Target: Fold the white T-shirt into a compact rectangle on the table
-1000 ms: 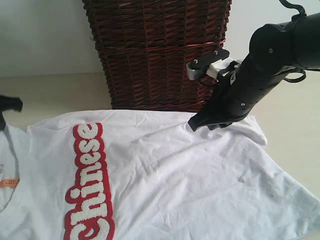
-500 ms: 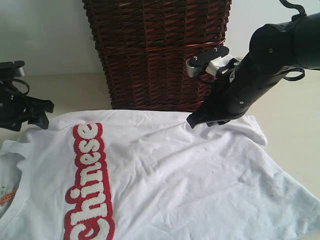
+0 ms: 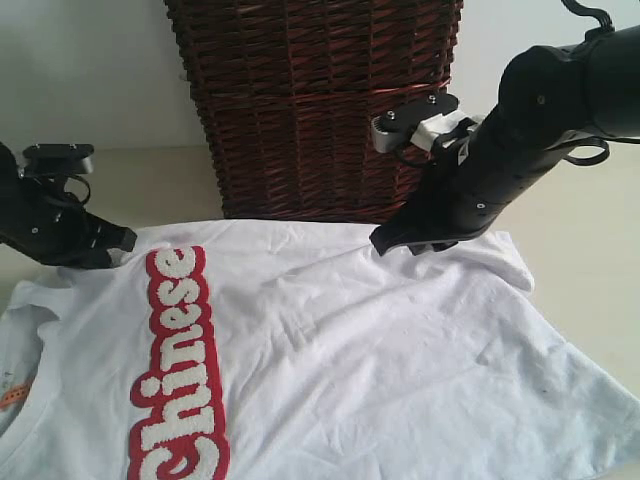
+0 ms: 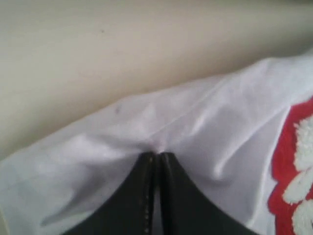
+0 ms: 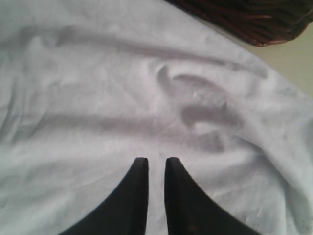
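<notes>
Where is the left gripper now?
Exterior view, far left: the left gripper pinches an edge of the white T-shirt, just left of the red lettering; the wicker basket stands to its right.

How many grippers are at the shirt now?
1: the left gripper pinches the white T-shirt at its left edge; the right gripper hovers above the shirt, near the wicker basket, not touching it.

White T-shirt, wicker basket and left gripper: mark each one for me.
white T-shirt (image 3: 380, 350): exterior view, plain cloth near its middle.
wicker basket (image 3: 310, 110): exterior view, woven front wall.
left gripper (image 4: 155, 154): left wrist view, fingertips meeting on bunched cloth.
</notes>
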`<action>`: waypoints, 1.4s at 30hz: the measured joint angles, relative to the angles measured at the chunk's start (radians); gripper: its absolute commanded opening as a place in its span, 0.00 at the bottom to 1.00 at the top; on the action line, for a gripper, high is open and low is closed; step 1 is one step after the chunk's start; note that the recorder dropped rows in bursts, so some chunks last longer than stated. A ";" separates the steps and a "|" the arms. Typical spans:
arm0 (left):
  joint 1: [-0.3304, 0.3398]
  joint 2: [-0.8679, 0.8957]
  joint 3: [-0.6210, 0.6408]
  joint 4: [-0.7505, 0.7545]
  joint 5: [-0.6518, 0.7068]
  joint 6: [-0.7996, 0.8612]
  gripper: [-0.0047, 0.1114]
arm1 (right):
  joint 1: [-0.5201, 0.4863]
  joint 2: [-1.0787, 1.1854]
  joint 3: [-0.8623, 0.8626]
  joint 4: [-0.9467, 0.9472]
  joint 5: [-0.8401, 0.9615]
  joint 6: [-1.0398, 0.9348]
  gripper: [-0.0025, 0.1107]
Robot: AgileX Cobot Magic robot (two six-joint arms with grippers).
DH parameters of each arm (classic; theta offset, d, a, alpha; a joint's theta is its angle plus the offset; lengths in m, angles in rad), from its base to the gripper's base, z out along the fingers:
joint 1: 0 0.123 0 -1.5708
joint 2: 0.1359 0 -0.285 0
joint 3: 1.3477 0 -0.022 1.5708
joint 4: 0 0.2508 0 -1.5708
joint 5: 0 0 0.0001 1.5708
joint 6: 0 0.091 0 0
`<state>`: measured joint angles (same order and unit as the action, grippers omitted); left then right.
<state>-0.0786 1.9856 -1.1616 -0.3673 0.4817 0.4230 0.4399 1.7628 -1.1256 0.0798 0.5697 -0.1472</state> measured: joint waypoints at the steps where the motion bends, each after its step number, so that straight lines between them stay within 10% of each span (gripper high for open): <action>1: 0.000 0.000 0.000 0.004 0.010 0.007 0.04 | 0.000 0.000 0.000 0.000 0.002 0.000 0.15; 16: -0.036 -0.239 -0.002 0.042 0.122 0.153 0.07 | 0.000 0.000 0.000 0.000 0.007 0.000 0.15; 24: -0.070 -0.173 0.029 0.042 0.029 0.154 0.74 | 0.000 0.000 0.000 0.000 0.019 0.000 0.15; 38: -0.070 0.058 -0.095 -0.001 -0.019 0.100 0.66 | 0.000 0.000 0.000 0.000 0.019 0.000 0.15; 42: -0.070 0.095 -0.097 -0.003 -0.019 0.100 0.48 | 0.000 0.000 0.000 0.000 0.019 0.000 0.15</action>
<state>-0.1481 2.0810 -1.2590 -0.3708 0.4631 0.5228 0.4399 1.7628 -1.1256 0.0798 0.5889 -0.1472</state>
